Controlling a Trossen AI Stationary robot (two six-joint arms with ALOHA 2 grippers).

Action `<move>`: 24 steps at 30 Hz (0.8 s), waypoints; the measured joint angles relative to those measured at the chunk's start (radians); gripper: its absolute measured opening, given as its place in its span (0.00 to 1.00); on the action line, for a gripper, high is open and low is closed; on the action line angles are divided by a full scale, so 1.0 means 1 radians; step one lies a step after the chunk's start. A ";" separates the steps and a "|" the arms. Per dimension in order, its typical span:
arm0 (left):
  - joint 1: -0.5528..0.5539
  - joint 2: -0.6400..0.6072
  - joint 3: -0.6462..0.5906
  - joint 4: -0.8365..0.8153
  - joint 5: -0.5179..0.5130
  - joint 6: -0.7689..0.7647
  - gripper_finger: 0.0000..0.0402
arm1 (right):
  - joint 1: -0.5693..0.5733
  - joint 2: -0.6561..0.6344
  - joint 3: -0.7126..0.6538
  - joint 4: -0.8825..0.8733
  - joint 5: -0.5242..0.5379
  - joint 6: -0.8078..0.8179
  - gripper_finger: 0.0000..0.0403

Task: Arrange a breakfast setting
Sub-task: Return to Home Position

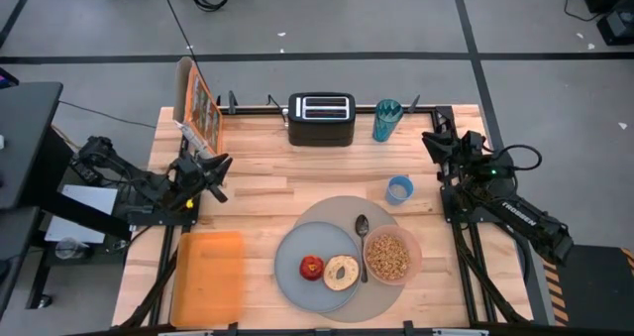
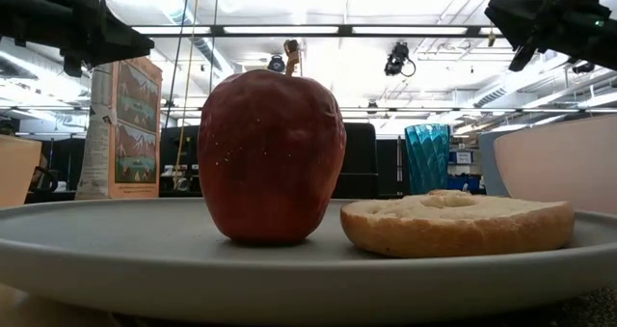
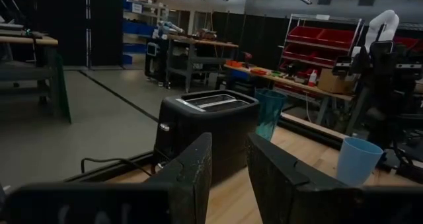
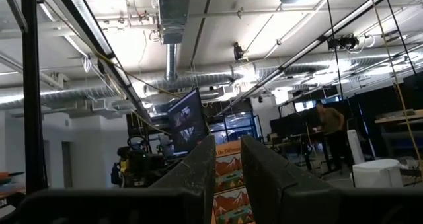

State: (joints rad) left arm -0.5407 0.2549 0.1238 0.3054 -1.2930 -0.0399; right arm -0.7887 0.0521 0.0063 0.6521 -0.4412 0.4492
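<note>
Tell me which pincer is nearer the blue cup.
Right. The right pincer hangs just behind and right of the cup; the left pincer is far off, beside the cereal box.

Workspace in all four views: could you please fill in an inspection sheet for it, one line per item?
Surface: wooden table, no damage seen.
Job's things: grey mat carries plate with apple and bagel, then spoon and filled bowl; cup stands beside the mat.
Clutter: toaster, teal tumbler, cereal box, orange board.
Grippers: left hand and right hand at the table's sides, slightly open, empty.
Cables: black cord by the toaster.
Surroundings: person far off.
</note>
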 joint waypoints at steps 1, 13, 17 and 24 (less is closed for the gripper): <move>0.000 0.000 0.000 0.000 0.000 0.000 0.25 | 0.000 0.000 0.000 0.000 0.000 0.000 0.19; 0.000 0.000 0.000 0.000 0.000 0.000 0.25 | 0.000 0.000 0.000 -0.003 0.002 -0.023 0.19; 0.011 0.000 0.000 0.010 -0.007 0.073 0.25 | 0.000 0.000 0.000 -0.035 0.002 -0.075 0.19; 0.019 0.000 0.000 0.024 0.060 -0.022 0.25 | 0.000 0.000 0.000 -0.041 0.003 -0.080 0.19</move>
State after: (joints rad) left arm -0.5214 0.2546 0.1242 0.3294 -1.2334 -0.0615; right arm -0.7887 0.0522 0.0065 0.6112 -0.4378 0.3687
